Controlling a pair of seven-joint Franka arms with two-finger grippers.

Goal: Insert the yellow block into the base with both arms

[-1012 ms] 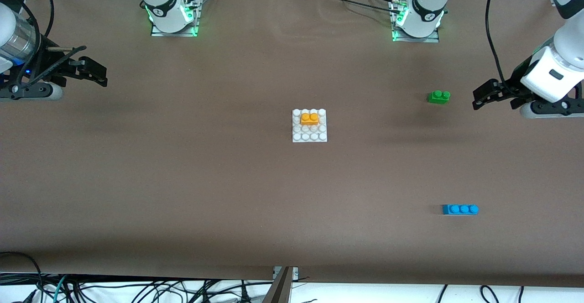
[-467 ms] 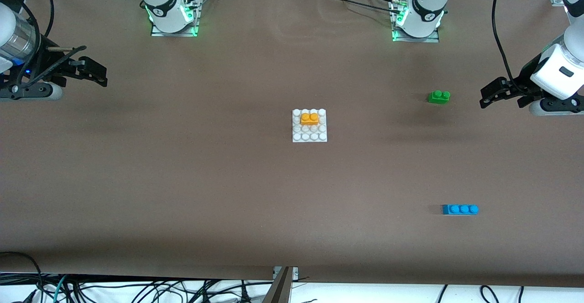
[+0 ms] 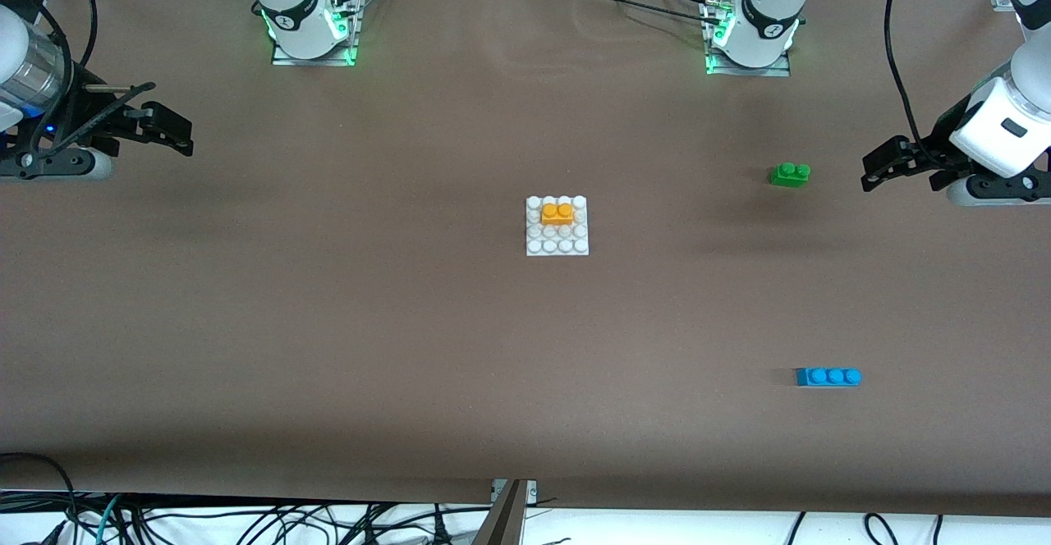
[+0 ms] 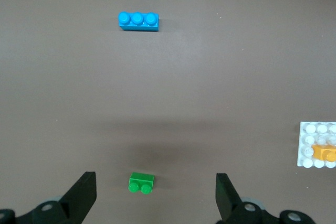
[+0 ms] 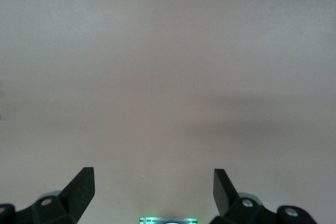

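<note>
Left pincer (image 3: 872,174) retreated edgeward, wide; right pincer (image 3: 176,136) wide; yellow block (image 3: 557,213) seated.

Both arms: white shells, black joint bands. Bases (image 3: 312,32) and (image 3: 749,36) bolted to metal plates, green lights glowing. Black cables (image 3: 891,52) trail from wrists. Black two-finger grippers, left (image 3: 872,174) and right (image 3: 174,136); silver wrist band.
</note>
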